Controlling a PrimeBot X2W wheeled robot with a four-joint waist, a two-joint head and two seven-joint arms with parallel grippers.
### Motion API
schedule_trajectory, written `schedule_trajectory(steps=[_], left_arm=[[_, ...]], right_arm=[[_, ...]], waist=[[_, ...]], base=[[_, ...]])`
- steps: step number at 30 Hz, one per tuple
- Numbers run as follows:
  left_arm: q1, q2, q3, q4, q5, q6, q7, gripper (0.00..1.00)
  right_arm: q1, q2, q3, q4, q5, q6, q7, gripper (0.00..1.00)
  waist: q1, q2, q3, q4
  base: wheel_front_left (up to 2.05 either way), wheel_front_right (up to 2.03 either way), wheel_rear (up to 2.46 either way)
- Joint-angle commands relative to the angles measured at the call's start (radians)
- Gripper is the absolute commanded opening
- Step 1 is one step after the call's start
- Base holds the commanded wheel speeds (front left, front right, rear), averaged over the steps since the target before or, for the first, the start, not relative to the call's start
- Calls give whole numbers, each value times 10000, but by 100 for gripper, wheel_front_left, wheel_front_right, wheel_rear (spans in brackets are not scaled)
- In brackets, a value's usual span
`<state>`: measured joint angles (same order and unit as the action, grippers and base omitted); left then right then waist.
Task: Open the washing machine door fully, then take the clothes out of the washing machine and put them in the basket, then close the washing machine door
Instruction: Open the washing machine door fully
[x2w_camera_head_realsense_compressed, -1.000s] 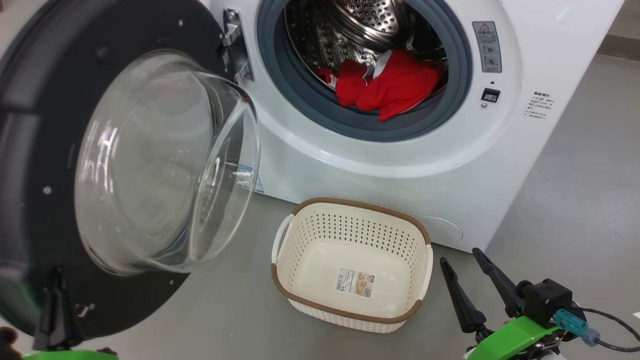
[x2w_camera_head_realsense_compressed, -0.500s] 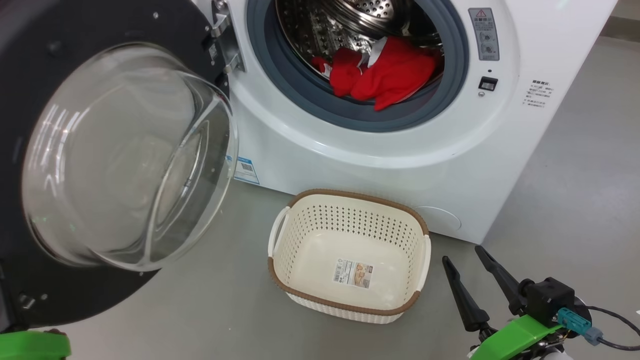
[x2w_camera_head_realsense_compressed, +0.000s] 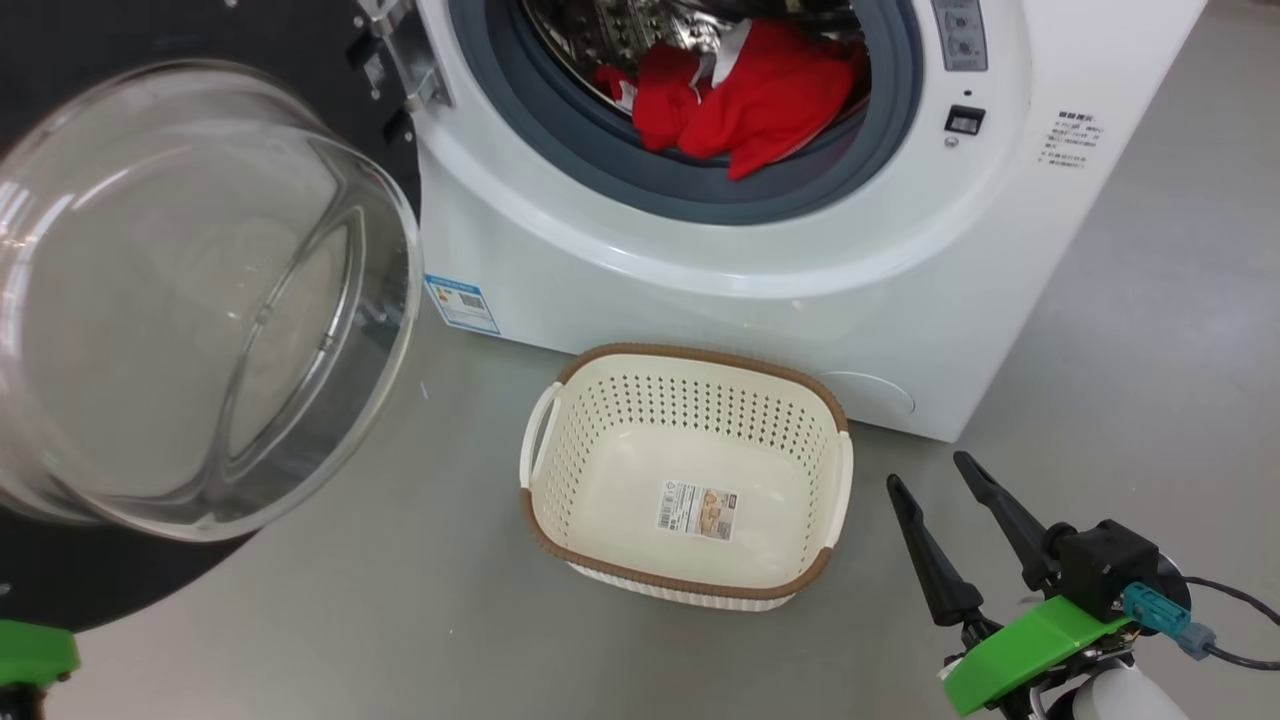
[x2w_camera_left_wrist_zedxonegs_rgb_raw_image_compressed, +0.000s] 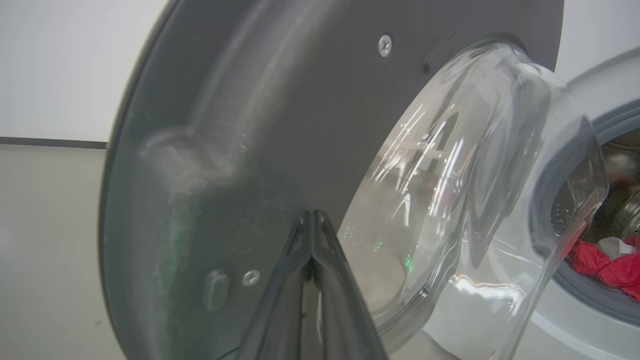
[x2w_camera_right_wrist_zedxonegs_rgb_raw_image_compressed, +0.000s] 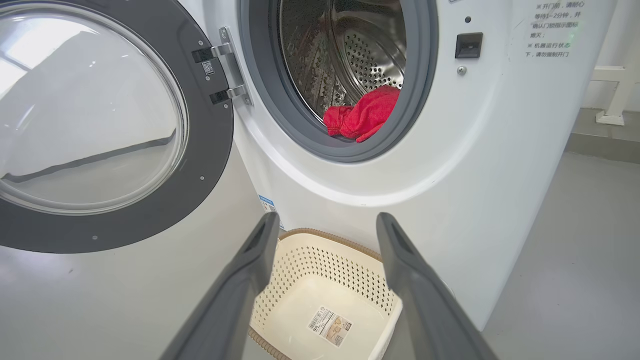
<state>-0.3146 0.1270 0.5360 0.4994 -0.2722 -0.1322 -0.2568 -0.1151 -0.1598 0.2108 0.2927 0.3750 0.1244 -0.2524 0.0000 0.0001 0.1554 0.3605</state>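
Note:
The washing machine (x2w_camera_head_realsense_compressed: 700, 270) stands ahead with its door (x2w_camera_head_realsense_compressed: 200, 300) swung out to the left, glass bowl facing me. Red clothes (x2w_camera_head_realsense_compressed: 745, 100) lie in the drum mouth against the grey gasket, also seen as clothes (x2w_camera_right_wrist_zedxonegs_rgb_raw_image_compressed: 362, 115) in the right wrist view. The cream basket (x2w_camera_head_realsense_compressed: 690, 355) sits with nothing in it on the floor before the machine. My left gripper (x2w_camera_left_wrist_zedxonegs_rgb_raw_image_compressed: 312, 215) is shut, its tips at the door's black inner face (x2w_camera_left_wrist_zedxonegs_rgb_raw_image_compressed: 250, 125), holding nothing. My right gripper (x2w_camera_head_realsense_compressed: 925, 470) is open, low, right of the basket (x2w_camera_right_wrist_zedxonegs_rgb_raw_image_compressed: 320, 265).
Grey floor lies all around the basket. A blue label sticker (x2w_camera_head_realsense_compressed: 462, 303) marks the machine's lower front. A white post base (x2w_camera_right_wrist_zedxonegs_rgb_raw_image_compressed: 612, 95) stands behind the machine to the right. A cable (x2w_camera_head_realsense_compressed: 1230, 655) trails from my right wrist.
The door has swung further open to the left. The head camera has shifted, so machine and basket sit higher in the picture. My left fingers have left the head view; the right gripper stays open.

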Motion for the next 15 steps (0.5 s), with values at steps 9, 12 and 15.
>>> schedule_trajectory(steps=[9,12,15], left_arm=[[-920,1061,901,562,467,16,-49,0],[-1104,1159,1200,782,606,16,-49,0],[-1203,1237,1310,917,679,16,-49,0]], right_arm=[[-533,-153,241,-252,-161,63,-93,100],[-590,-145,247,-246,-171,63,-93,100],[-615,-143,250,-241,-172,63,-93,100]], waist=[[0,-1,468,-200],[0,-1,543,-233],[0,-1,572,-248]], base=[[0,0,0],[0,0,0],[0,0,0]])
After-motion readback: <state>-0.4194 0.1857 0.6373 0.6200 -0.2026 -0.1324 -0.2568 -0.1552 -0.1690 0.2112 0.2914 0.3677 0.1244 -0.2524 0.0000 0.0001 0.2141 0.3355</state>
